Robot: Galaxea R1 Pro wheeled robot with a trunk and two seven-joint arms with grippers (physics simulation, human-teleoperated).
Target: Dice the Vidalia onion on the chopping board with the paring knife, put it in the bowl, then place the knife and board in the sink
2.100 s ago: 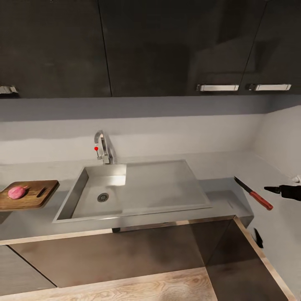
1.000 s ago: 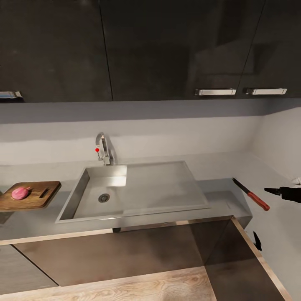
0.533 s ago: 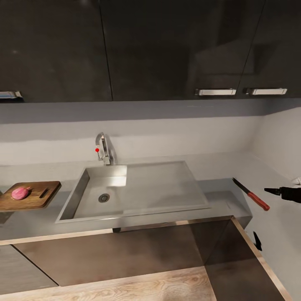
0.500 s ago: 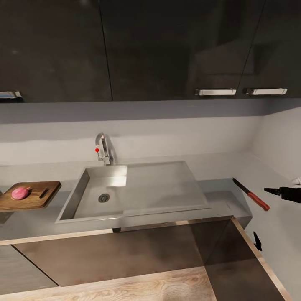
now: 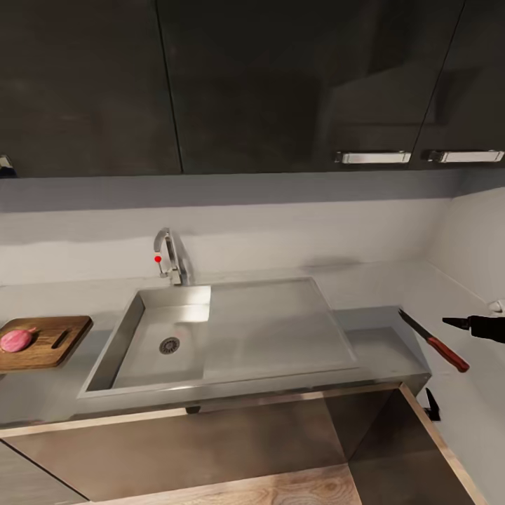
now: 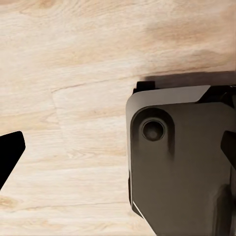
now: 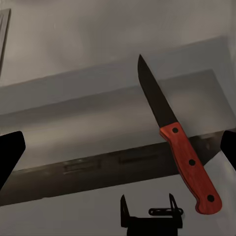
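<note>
Just ahead of the spread, empty right jaws (image 7: 118,142), paring knife (image 7: 178,145) flat on the worktop (image 5: 379,344), well apart from chopping board (image 5: 49,340) bearing what looks like the onion (image 5: 15,339): knife pickup pending, needing closure around the red handle.

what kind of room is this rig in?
A kitchen, by the look of it: rectangular stainless-steel sink with curved chrome faucet, dark glossy wall cabinets above, and a dark brown wooden chopping board on the grey countertop.
</note>
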